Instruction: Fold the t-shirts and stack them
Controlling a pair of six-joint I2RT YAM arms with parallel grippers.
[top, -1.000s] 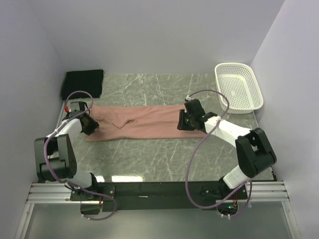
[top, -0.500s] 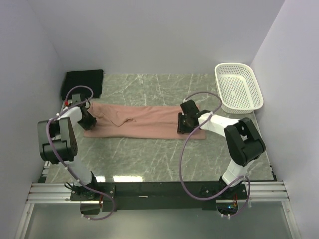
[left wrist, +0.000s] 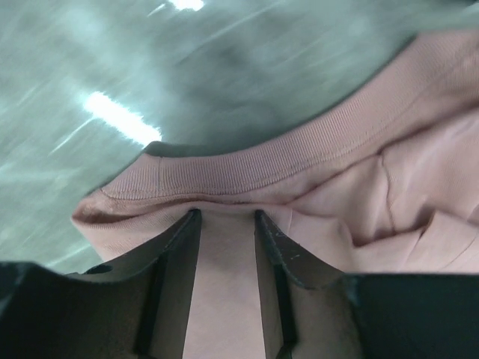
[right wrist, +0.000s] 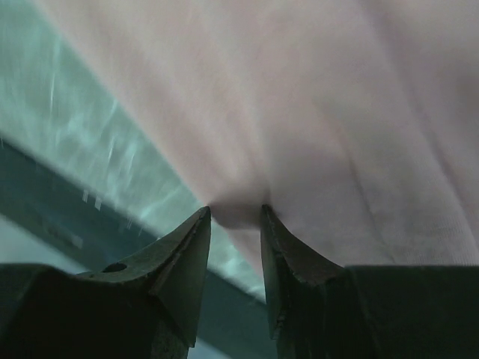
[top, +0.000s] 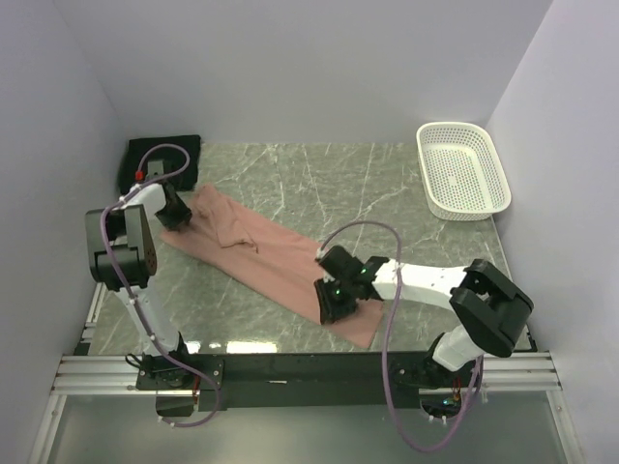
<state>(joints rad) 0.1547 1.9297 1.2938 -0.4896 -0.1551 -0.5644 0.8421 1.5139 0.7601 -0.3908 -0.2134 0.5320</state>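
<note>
Pink t-shirt (top: 263,257) | wrist views blurred | left end effector (left wrist: 227,215), right end effector (right wrist: 234,211) pressing on it

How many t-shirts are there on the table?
2. The pink shirt lies diagonally across the middle; the black shirt sits folded at the far-left corner. None seems hidden.

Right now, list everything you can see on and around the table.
pink t-shirt: one, salmon pink, stretched diagonally across the table from far left to near middle.
black t-shirt: one, black, folded, far left corner.
basket: one, white mesh, empty, far right corner.
table: one, green marble pattern, under everything.
left gripper: one, dark, at the far left end of the pink t-shirt, pressing on cloth beside its ribbed edge.
right gripper: one, dark, at the near end of the pink t-shirt, pressing on the cloth.
</note>
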